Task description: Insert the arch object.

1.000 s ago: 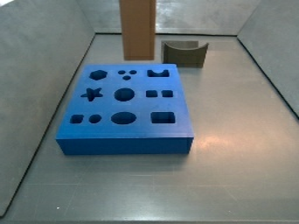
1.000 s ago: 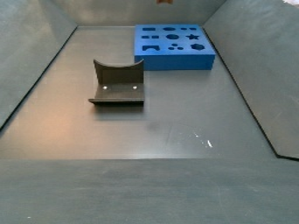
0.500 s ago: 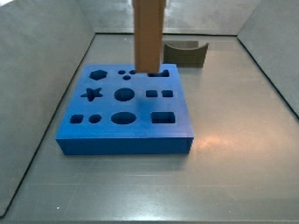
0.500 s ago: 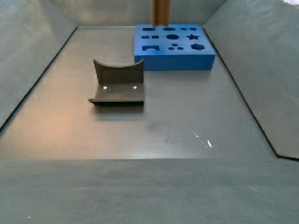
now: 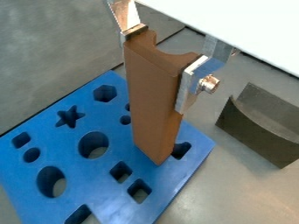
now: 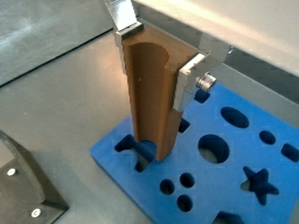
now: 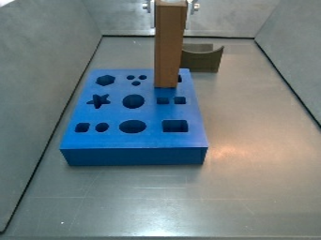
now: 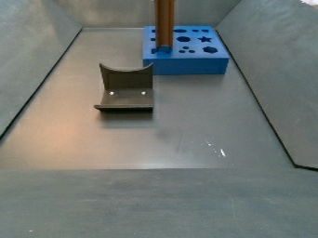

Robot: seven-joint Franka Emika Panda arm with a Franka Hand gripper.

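The arch object (image 7: 172, 45) is a tall brown block with a semicircular channel scooped along one face. My gripper (image 5: 163, 57) is shut on its upper part and holds it upright; this also shows in a wrist view (image 6: 156, 57). The silver fingers (image 6: 187, 77) press on two opposite sides. Its lower end meets the blue board (image 7: 138, 141) at the arch-shaped hole (image 6: 138, 150) near the board's far edge. I cannot tell whether it has entered. In a side view the block (image 8: 163, 20) stands at the board's (image 8: 187, 63) left corner.
The dark fixture (image 8: 125, 88), a curved bracket on a base plate, stands on the floor apart from the board; it also shows behind the board (image 7: 201, 56) and in both wrist views (image 5: 263, 127) (image 6: 24, 188). Grey walls enclose the floor. The board has several other shaped holes.
The gripper has carried the brown arch object sideways over the board and lowered it, so its lower end now sits at the arch-shaped hole.
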